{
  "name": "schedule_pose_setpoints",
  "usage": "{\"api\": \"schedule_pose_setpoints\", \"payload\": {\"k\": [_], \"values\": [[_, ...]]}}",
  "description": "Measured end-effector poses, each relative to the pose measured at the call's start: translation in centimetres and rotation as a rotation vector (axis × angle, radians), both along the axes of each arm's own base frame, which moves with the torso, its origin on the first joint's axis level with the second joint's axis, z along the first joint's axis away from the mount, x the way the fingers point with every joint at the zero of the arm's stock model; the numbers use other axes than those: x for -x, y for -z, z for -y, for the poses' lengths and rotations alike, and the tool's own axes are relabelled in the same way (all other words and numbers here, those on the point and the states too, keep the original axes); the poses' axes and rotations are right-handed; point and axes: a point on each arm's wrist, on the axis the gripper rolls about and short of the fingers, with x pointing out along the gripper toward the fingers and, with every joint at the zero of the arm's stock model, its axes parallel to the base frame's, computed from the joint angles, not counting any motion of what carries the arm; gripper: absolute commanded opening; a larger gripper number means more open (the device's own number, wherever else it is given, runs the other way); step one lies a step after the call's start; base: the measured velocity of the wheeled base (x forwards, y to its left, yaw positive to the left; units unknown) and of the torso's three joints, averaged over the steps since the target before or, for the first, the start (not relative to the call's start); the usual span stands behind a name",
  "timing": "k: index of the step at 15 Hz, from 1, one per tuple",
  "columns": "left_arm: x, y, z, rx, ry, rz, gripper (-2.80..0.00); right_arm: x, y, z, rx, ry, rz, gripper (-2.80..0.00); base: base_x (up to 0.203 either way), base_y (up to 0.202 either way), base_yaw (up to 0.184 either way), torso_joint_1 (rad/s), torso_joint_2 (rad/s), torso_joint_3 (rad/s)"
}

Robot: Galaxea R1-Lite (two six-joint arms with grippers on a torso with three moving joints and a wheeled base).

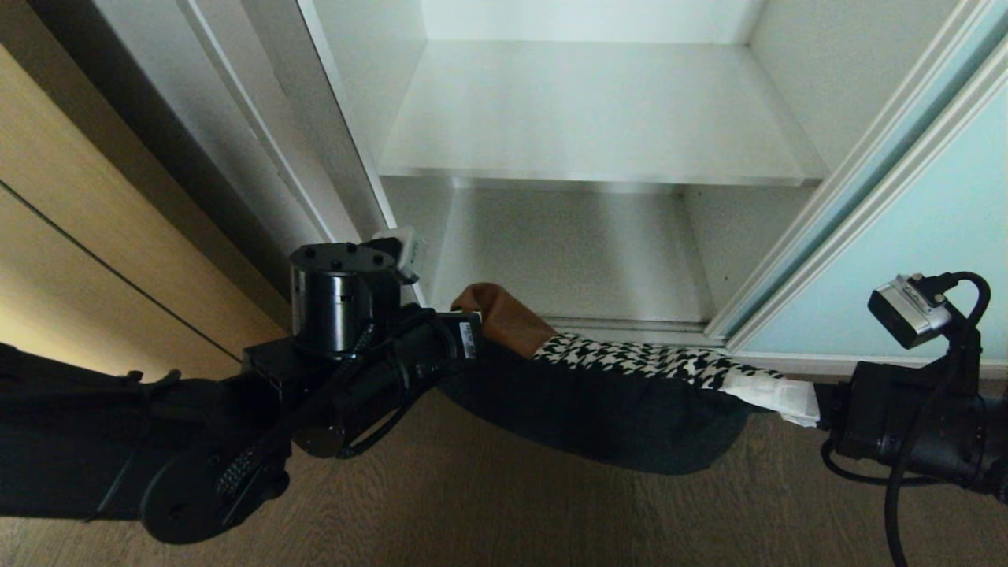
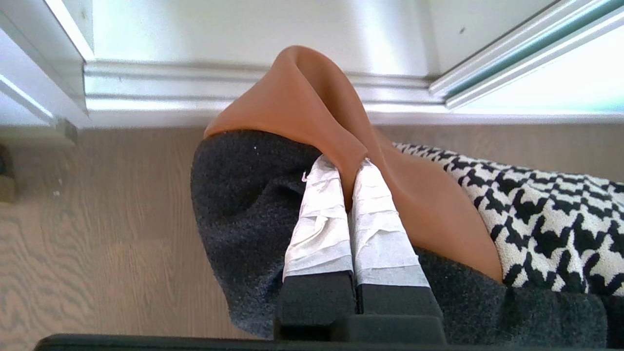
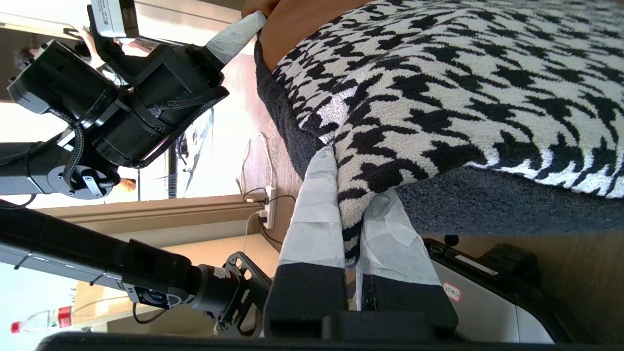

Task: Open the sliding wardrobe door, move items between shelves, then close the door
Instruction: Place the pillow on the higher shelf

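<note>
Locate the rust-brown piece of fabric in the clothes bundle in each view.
Head view: rust-brown piece of fabric at the bundle's left end, beside the left gripper.
Left wrist view: centre, pinched between taped fingers.
Right wrist view: top edge.
Shared landmark: houndstooth piece.

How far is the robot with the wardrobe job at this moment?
Done: the sliding door stands open, both shelves showing. In hand: the left gripper is shut on the brown piece and the right gripper on the houndstooth piece, so the clothes bundle hangs between them above the floor, in front of the lower shelf. Left: lay the bundle on a shelf, perhaps the bare upper shelf, then close the door.
</note>
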Motion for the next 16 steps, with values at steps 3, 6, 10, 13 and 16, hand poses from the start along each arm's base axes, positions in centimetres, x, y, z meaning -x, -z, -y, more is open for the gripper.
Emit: {"api": "schedule_pose_setpoints", "payload": {"k": [3, 6, 10, 13, 16], "values": [[-0.02, -0.06, 0.02, 0.003, 0.0, 0.003, -2.8, 0.01, 0.03, 0.0, 0.0, 0.0, -0.001, -2.8, 0.0, 0.0, 0.0, 0.001, 0.0, 0.204], [-0.04, -0.09, 0.03, 0.004, -0.001, 0.005, -2.8, 0.06, 0.04, 0.02, 0.001, -0.001, -0.001, -2.8, 0.0, 0.0, 0.0, 0.001, 0.0, 0.201], [-0.03, -0.15, 0.02, 0.006, -0.001, 0.005, -2.8, 0.38, -0.13, -0.05, -0.002, -0.008, 0.008, -2.8, 0.0, 0.0, 0.0, 0.001, 0.0, 0.206], [-0.05, -0.09, 0.04, 0.007, 0.0, 0.005, -2.8, 0.4, -0.08, -0.06, -0.002, -0.009, 0.006, -2.8, 0.0, 0.0, 0.0, 0.002, 0.0, 0.2], [-0.09, -0.1, 0.07, 0.009, 0.001, 0.008, -2.8, 0.3, 0.1, -0.11, 0.001, -0.011, -0.002, -2.8, 0.0, 0.0, 0.0, 0.006, 0.0, 0.202]]}}
